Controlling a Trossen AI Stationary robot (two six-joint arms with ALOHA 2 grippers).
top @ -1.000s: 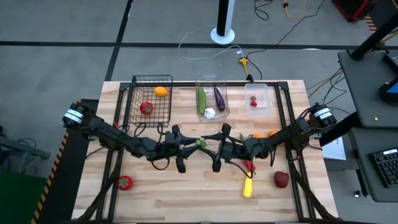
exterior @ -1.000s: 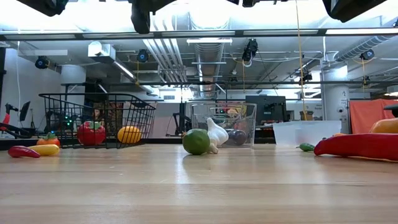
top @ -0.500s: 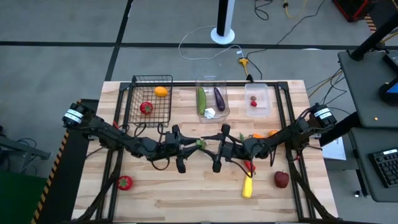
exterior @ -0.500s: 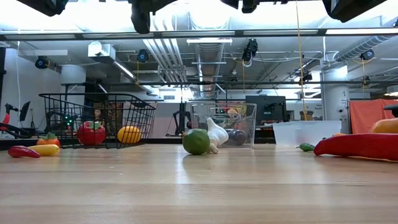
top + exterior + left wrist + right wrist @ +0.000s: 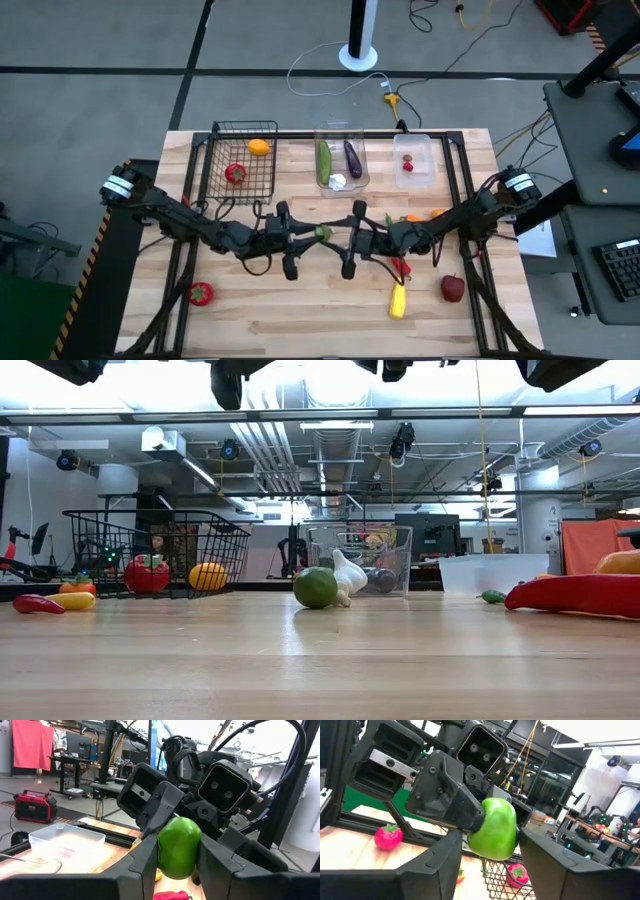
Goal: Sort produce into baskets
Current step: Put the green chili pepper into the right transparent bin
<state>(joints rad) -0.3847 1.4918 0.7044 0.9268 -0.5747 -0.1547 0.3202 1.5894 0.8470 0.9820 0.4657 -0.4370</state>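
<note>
A small green pepper (image 5: 322,231) hangs in the air over the table's middle, where both arms meet. My left gripper (image 5: 177,867) comes from the table's left and is shut on it. My right gripper (image 5: 490,857) comes from the right, open, its fingers close on either side of the same pepper (image 5: 492,832). At the far edge stand the black wire basket (image 5: 215,150) and two clear bins (image 5: 362,170) (image 5: 430,165). The middle bin holds a cucumber (image 5: 324,160), an eggplant (image 5: 352,156) and garlic (image 5: 338,182). My left gripper pinches the green pepper's two sides (image 5: 162,855) between its two fingers, coming about level from the table's left. The pepper is lifted clear of the table. My right gripper: I cannot tell whether its fingers (image 5: 525,845) touch the pepper.
The wire basket holds an orange fruit (image 5: 259,147) and a red pepper (image 5: 234,173); the right bin holds red fruit (image 5: 407,163). Loose on the table lie a red fruit (image 5: 201,293), a yellow pepper (image 5: 398,302), a red apple (image 5: 453,288) and a red chili (image 5: 402,266).
My right gripper has rolled a little about its own pointing line beside the green pepper. Both hands have stayed where they were, and the pepper remains lifted between them.
</note>
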